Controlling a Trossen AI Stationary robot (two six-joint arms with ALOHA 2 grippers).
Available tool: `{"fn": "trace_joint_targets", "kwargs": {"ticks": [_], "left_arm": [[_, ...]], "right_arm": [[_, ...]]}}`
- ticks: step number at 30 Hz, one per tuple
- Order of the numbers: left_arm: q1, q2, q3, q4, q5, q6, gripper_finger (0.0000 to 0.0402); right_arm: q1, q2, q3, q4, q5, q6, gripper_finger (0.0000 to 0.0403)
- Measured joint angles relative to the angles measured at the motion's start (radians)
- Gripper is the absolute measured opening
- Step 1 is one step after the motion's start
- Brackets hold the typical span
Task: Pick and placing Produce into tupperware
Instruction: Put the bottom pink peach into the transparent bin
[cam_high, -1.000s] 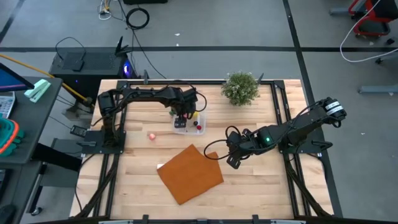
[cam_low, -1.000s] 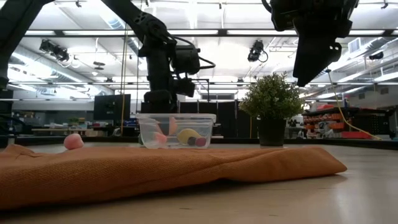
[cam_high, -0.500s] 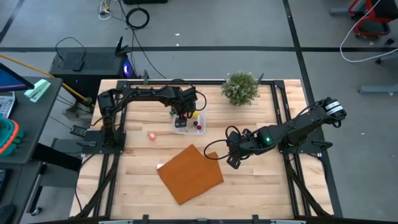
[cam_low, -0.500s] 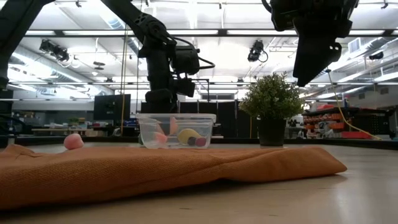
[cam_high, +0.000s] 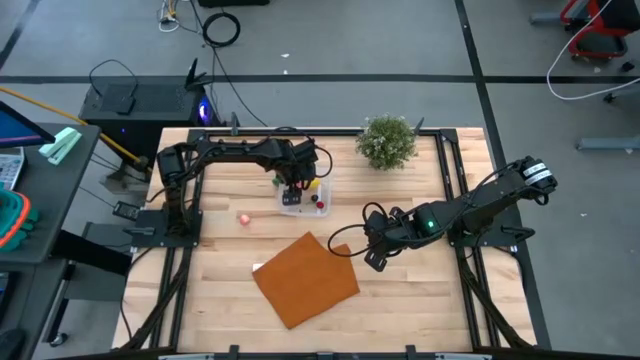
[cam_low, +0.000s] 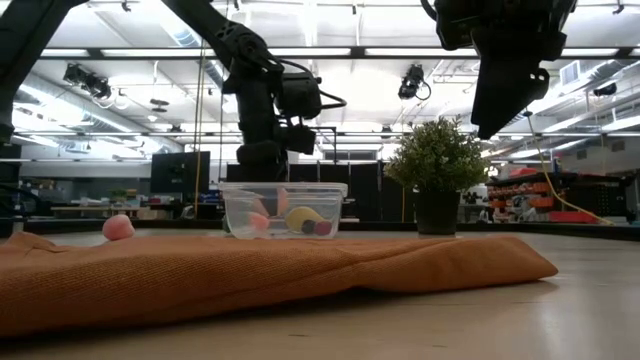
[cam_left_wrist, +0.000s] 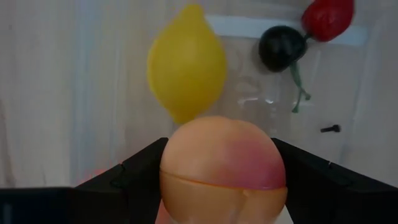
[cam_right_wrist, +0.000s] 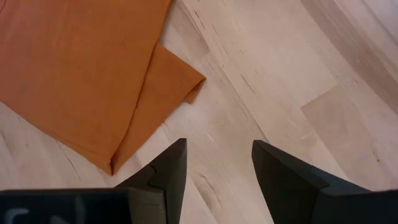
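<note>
— Holding what, the left gripper (cam_left_wrist: 222, 186)?

— Peach-orange round fruit (cam_left_wrist: 222, 165) w/ pink blush, pinched between both fingers, right over the tupperware (cam_high: 303, 198). Clear, low walls. Inside: yellow lemon (cam_left_wrist: 186, 61), dark piece (cam_left_wrist: 282, 46), red piece (cam_left_wrist: 328, 17).

— Other stuff?

— Pink piece (cam_high: 244, 218) loose on the table (cam_high: 420, 300), left of the tupperware. Orange mat (cam_high: 306, 280) nearer front, potted plant (cam_high: 387, 140) at back. Right gripper (cam_right_wrist: 213, 163) hovers by the mat's corner, fingers apart, empty. No writing legible.

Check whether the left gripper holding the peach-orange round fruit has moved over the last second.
No. The left gripper sits over the small clear plastic container, unchanged relative to the bushy green potted plant.
</note>
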Motion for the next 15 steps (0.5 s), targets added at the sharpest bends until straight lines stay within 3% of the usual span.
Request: {"fn": "trace_joint_targets", "kwargs": {"ticks": [15], "left_arm": [[-0.003,0.001,-0.057,0.03,-0.011,0.003,0.0276]], "right_arm": [[0.0,0.0,0.0,0.007,0.0,0.001,0.0151]]}}
